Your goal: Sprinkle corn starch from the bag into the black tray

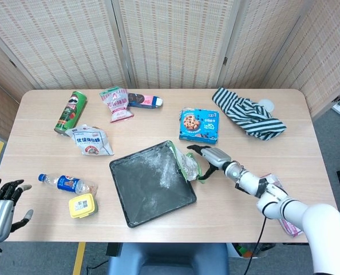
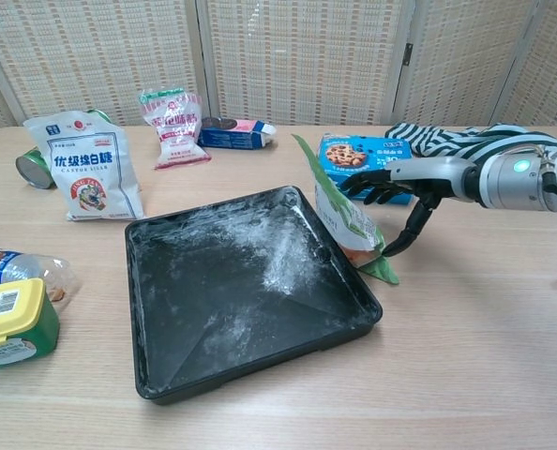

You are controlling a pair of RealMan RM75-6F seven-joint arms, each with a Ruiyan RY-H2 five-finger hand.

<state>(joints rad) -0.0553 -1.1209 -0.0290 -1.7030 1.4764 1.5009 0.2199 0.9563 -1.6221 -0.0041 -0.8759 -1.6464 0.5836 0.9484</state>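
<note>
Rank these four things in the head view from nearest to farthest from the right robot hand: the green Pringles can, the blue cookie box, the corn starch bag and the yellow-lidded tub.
From the right robot hand:
1. Corn starch bag, in its grasp at the black tray's right edge.
2. Blue cookie box, just behind the hand.
3. Yellow-lidded tub, front left, beyond the tray.
4. Green Pringles can, far back left.
</note>
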